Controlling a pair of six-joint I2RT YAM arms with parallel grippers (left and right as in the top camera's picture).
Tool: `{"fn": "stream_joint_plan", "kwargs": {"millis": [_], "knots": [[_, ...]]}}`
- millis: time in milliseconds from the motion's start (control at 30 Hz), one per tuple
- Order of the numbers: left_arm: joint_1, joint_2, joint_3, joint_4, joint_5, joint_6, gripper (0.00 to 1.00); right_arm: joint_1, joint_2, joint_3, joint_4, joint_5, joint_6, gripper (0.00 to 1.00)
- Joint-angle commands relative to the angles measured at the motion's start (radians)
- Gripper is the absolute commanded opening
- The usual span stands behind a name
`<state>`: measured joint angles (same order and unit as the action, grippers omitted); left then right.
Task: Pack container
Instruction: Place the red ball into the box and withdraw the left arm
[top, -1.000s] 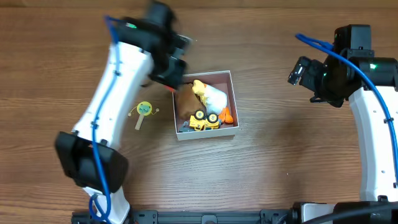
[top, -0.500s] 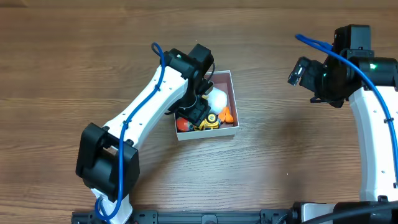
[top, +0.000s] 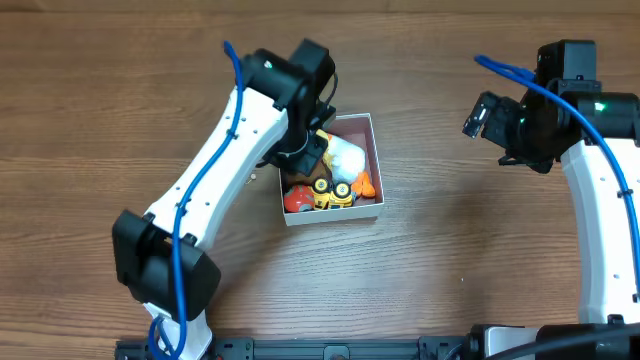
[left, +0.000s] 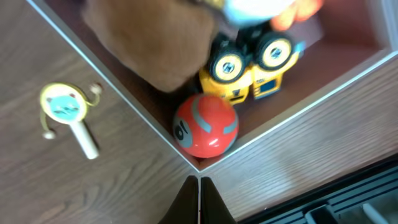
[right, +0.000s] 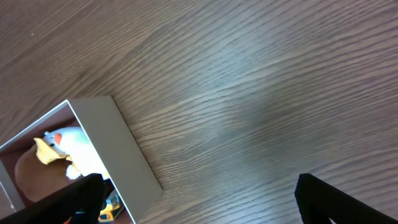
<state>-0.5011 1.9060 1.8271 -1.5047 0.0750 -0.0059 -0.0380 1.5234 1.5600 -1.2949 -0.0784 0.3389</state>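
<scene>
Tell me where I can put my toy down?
Widest bare wood lies between the container and the right arm. Wood on the container's robot side is free too. Inside it's crowded with toys, and the left arm hangs over it.

The overhead view looks straight down on the whole table (top: 450, 270). The left wrist view sits close above one corner of the container (left: 112, 83); the right wrist view sees it from farther off
</scene>
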Motion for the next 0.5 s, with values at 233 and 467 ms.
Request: {"fn": "stream_joint_plan", "kwargs": {"millis": [233, 467], "knots": [[-0.023, -0.008, -0.328, 0.245, 0.056, -0.02, 0.17, -0.002, 0.002, 0.002, 0.014, -0.002, -0.007, 1.0], [0.011, -0.009, 0.134, -0.095, 0.0, -0.025, 0.48, -0.002, 0.002, 0.002, 0.01, -0.002, -0.007, 1.0]]}}
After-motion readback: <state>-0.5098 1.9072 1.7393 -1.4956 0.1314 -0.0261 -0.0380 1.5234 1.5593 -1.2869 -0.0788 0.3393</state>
